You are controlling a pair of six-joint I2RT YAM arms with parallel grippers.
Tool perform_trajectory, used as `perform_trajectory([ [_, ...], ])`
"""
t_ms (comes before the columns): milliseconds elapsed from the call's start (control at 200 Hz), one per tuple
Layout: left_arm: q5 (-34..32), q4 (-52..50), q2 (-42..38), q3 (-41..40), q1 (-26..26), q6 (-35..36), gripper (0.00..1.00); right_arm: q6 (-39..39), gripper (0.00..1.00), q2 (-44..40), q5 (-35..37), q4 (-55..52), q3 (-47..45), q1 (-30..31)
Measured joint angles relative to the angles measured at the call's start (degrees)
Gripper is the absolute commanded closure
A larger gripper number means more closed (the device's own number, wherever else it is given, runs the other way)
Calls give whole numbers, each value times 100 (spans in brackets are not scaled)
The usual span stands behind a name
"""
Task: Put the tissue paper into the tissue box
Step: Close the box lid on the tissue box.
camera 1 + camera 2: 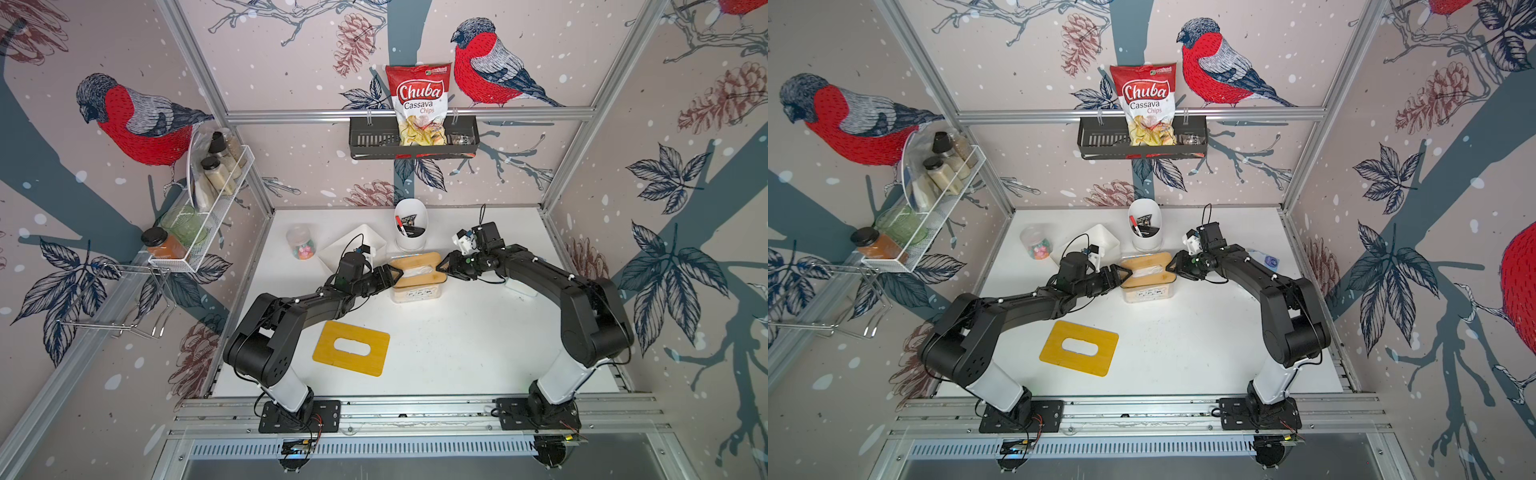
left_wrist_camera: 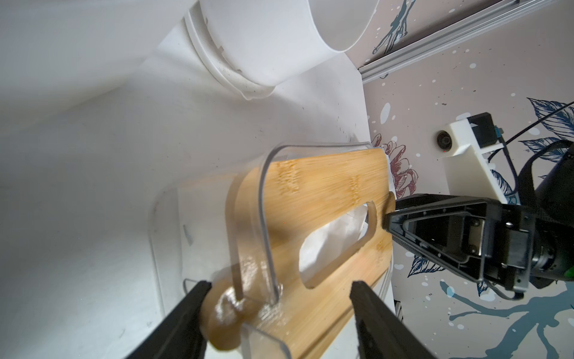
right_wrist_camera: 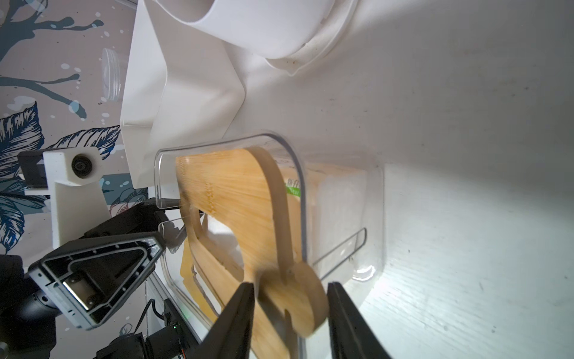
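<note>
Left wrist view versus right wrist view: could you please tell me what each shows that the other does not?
Left wrist only: the right gripper and its white camera mount. Right wrist only: the left gripper and its camera mount. Both: the bamboo lid at the mouth of the clear tissue box, tissue paper showing through its slot, and the white cup.

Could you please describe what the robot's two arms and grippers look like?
Both the left arm and right arm have matte black links on white base segments, bolted to black plates. The left gripper and right gripper carry black triangular fingers, white wrist camera mounts and thin black cables.
</note>
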Motion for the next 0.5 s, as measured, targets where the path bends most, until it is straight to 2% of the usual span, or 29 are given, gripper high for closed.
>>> perform_trajectory([
  [365, 68, -33, 52, 70, -26, 22, 27, -28, 59, 269, -61, 63, 190, -83],
  [500, 61, -94, 76, 133, -26, 22, 27, -131, 50, 328, -9, 55, 282, -57],
])
